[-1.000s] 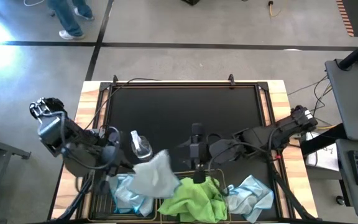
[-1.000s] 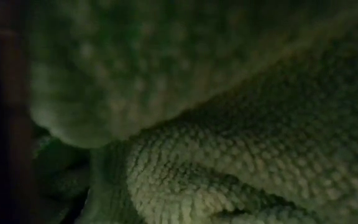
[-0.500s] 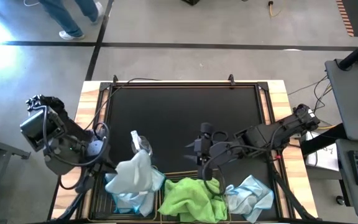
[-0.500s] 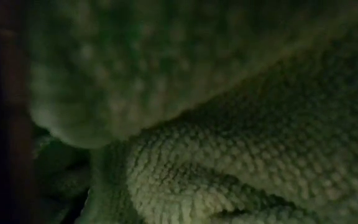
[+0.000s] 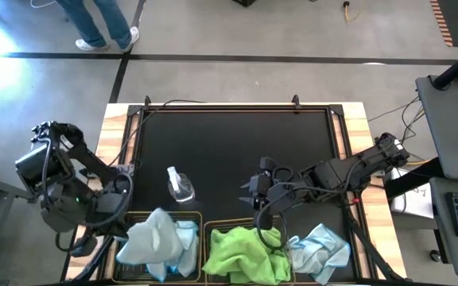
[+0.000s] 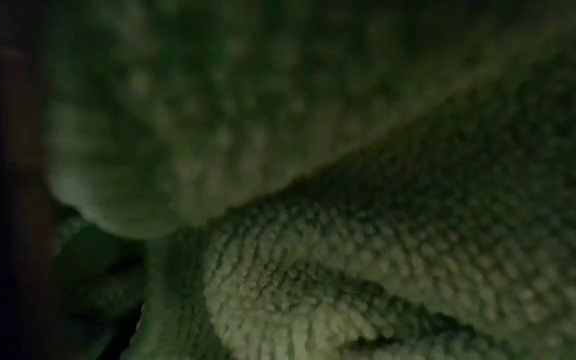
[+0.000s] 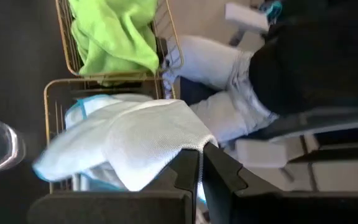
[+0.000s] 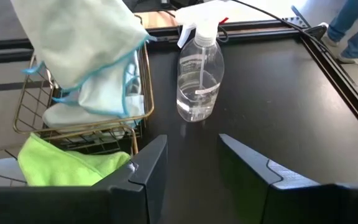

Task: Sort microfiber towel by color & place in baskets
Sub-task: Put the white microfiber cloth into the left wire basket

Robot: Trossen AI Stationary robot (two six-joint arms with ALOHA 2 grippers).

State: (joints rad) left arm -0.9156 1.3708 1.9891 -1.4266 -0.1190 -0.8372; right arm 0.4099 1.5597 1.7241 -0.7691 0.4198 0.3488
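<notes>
Microfiber towel [image 7: 129, 140], soft blue, pinched by left gripper [image 7: 201, 165] over wire basket [image 7: 58, 99].

Lime green towel [image 5: 243, 253], pale blue towels [image 5: 156, 242], black mat [image 5: 233, 151]

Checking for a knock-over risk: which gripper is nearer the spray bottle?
Right. The right gripper hangs open beside the spray bottle; the left gripper holds a blue towel above the left basket.

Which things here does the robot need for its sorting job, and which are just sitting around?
For the job: blue towel held by the shut left gripper; green towel; another blue towel; two baskets; right gripper, open.

Just lying about: spray bottle; black mat.
</notes>
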